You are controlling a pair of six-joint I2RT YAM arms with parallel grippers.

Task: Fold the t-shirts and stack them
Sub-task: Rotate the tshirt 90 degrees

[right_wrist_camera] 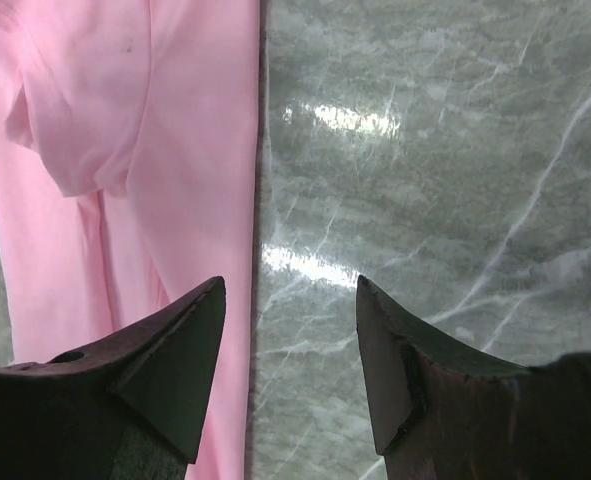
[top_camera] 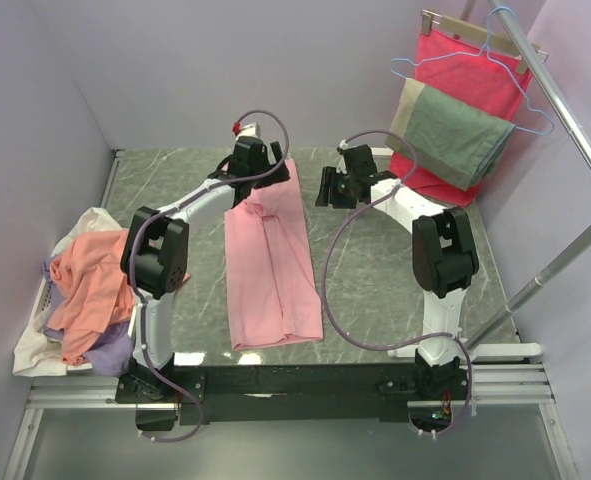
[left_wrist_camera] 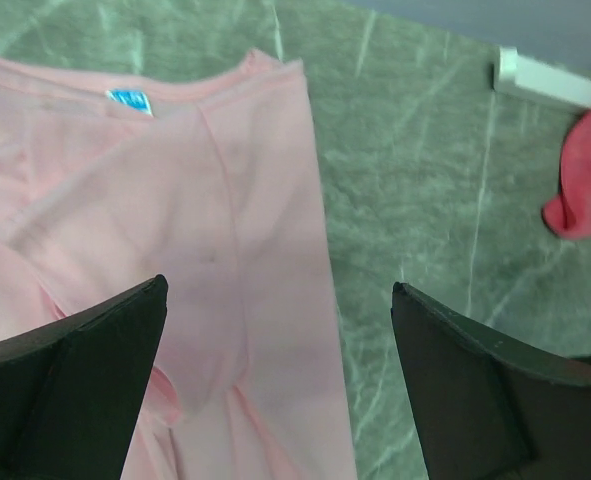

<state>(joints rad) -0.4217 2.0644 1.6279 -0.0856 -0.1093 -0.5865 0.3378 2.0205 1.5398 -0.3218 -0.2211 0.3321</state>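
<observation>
At the left edge of the table (top_camera: 395, 290) lies an unsorted pile: a salmon-orange t-shirt (top_camera: 90, 285) on top, crumpled, with a white t-shirt (top_camera: 35, 350) and a lilac t-shirt (top_camera: 115, 352) showing under it. None of these three is folded, so they are all work to be done.

In the middle of the table the light pink t-shirt (top_camera: 270, 270) lies flat as a long narrow strip, its collar at the far end. Both sides and the sleeves appear to be turned in to the middle. I judge the lengthwise fold finished and the crosswise fold not yet made. No stack of finished shirts is visible anywhere.

The left gripper (left_wrist_camera: 277, 290) hangs over the collar end, where the blue label (left_wrist_camera: 130, 100) shows. Its fingers are spread wide and hold nothing.

The right gripper (right_wrist_camera: 290, 283) is just beside the right edge of the pink shirt, near the far end. Its fingers are also apart, somewhat narrower, and empty, with bare marble between them.

At the far right, a red cloth (top_camera: 465, 70) and a grey-green cloth (top_camera: 455, 135) hang on the rack; they are not part of the work.

So about half of one shirt is done, and the rest remains.
</observation>
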